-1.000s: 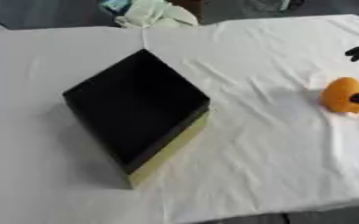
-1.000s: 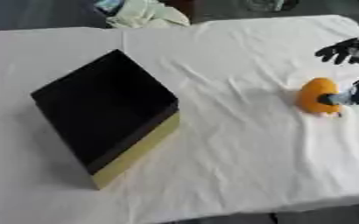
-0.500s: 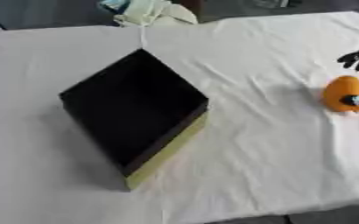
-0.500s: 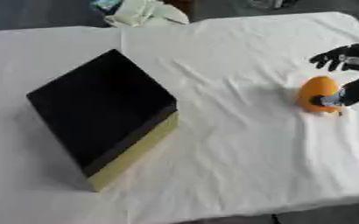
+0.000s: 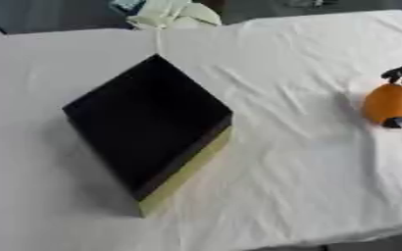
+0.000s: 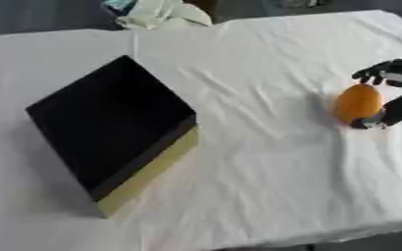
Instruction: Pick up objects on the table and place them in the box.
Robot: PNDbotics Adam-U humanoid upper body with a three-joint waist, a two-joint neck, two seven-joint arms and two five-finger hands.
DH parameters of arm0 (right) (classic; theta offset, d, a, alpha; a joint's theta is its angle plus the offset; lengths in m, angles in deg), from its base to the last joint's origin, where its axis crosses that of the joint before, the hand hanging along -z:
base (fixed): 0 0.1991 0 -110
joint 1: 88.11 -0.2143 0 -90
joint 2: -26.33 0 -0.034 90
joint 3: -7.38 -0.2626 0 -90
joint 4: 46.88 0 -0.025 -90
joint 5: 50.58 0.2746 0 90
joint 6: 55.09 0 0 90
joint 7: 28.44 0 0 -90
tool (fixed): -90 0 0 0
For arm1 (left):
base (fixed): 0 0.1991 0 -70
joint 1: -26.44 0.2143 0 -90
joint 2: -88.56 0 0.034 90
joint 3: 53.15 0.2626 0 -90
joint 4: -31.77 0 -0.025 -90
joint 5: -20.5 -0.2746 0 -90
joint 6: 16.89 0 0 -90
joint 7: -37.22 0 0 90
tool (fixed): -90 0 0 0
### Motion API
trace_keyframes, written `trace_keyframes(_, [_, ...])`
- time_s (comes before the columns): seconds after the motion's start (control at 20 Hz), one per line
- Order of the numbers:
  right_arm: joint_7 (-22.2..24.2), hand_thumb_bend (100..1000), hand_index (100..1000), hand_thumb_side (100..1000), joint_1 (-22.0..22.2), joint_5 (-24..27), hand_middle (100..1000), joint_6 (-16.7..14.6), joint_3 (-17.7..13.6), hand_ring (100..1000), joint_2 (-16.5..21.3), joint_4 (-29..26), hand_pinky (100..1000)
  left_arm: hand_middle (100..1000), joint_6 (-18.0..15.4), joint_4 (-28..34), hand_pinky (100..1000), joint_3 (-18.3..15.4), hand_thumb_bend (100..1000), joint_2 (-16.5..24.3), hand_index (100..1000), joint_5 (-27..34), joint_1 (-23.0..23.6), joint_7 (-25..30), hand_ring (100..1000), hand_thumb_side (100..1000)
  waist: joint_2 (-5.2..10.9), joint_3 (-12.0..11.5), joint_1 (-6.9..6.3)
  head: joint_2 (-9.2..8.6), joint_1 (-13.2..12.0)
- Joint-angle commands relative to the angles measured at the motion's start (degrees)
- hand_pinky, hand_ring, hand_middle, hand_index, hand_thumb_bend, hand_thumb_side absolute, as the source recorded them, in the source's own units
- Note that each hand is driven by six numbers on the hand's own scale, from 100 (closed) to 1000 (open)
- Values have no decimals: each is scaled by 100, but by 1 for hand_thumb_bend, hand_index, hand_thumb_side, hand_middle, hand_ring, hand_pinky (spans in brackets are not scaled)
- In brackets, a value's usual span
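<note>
- Worktop [image 6: 264,186]: covered with a white, creased cloth that hangs over the near edge.
- Box [image 6: 110,125]: black inside, with a pale yellow outer wall showing along its near-right side. It sits on the left half of the worktop, turned so that one corner points to the far edge. Nothing can be made out inside it.
- Orange object [image 6: 359,103]: rounded, egg-like in outline, resting on the cloth near the right edge of the worktop, well apart from the box. It is not in the box.
- Right hand [image 6: 395,78]: black, entering from the right edge. Its fingers [image 6: 367,74] curve over the far top of the orange object, and a lower part of the hand, likely the thumb, sits at the object's near-right side by the cloth. The fingers are partly curled around the object with the object between them; whether they actually press on it cannot be told from either view.
- The orange object appears to rest on the cloth, not lifted.
- Left hand: does not show in either view.
- Pale green cloth bundle [image 5: 172,13]: lies at the far edge of the worktop, beyond the box and apart from it.
</note>
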State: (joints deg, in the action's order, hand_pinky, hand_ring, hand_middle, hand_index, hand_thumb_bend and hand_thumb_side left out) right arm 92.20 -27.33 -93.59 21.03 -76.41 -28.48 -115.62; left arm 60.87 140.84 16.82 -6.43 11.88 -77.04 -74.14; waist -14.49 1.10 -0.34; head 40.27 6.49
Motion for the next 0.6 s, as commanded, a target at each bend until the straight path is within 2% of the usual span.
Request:
trace_keyframes(0.05, [-66, 541, 991, 547, -97, -159, 860, -72, -96, 856, 151, 94, 793, 636, -27, 47, 432, -16, 197, 80, 508, 16, -55, 18, 464, 618, 74, 9, 6, -53, 18])
trace_keyframes(0.3, [-36, 524, 984, 549, -147, -225, 853, -99, -85, 845, 107, 225, 776, 636, -28, 44, 432, -18, 195, 71, 507, 19, -46, 25, 464, 623, 67, 8, 10, -68, 40])
trace_keyframes(0.6, [-70, 464, 962, 558, -254, -225, 808, -92, -42, 803, -17, 405, 731, 637, -26, 39, 432, -14, 194, 58, 507, 27, -39, 43, 463, 624, 62, 10, 7, -71, 64])
